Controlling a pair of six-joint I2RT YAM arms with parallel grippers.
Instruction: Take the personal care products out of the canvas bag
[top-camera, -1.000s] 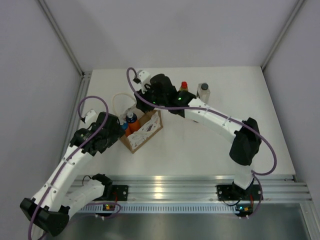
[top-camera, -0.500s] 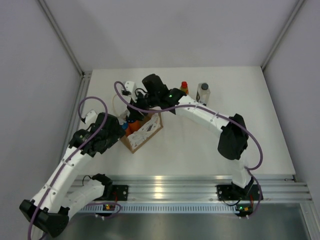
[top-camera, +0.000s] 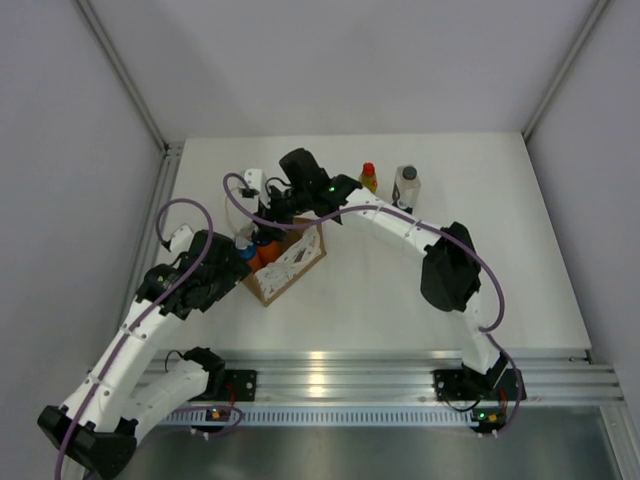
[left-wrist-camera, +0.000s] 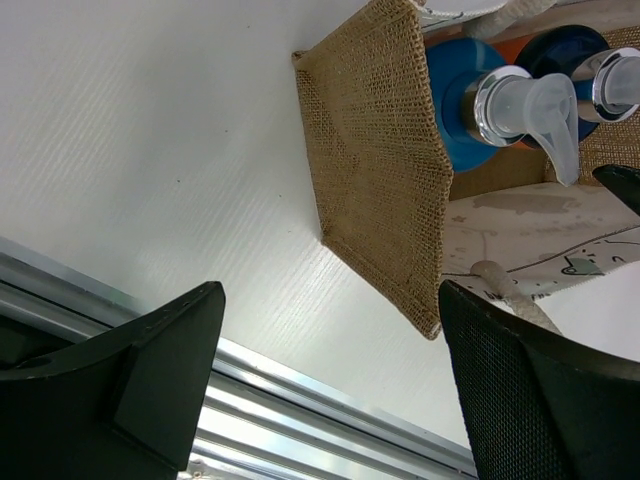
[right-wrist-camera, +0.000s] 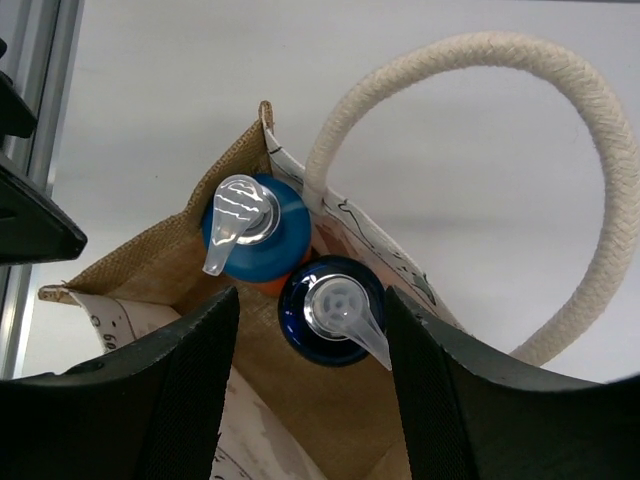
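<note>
The canvas bag (top-camera: 292, 262) stands upright left of the table's middle, its burlap side (left-wrist-camera: 375, 170) close to my left wrist camera. Two orange pump bottles stand in it, one with a light blue top (right-wrist-camera: 255, 228) and one with a dark blue top (right-wrist-camera: 330, 310). My right gripper (right-wrist-camera: 312, 395) hangs open over the bag's mouth, its fingers on either side of the dark-topped bottle and apart from it. My left gripper (left-wrist-camera: 330, 400) is open beside the bag's left corner and holds nothing. A yellow bottle with a red cap (top-camera: 368, 178) and a pale bottle with a dark cap (top-camera: 406, 186) stand at the back.
The bag's thick white rope handle (right-wrist-camera: 560, 120) loops out behind the bottles, toward the table's back left. An aluminium rail (left-wrist-camera: 300, 400) runs along the near table edge just under my left gripper. Grey walls close the table on three sides.
My right arm has moved a little further left over the bag, and its jaws have widened. The left gripper has shifted slightly at the bag's corner.
</note>
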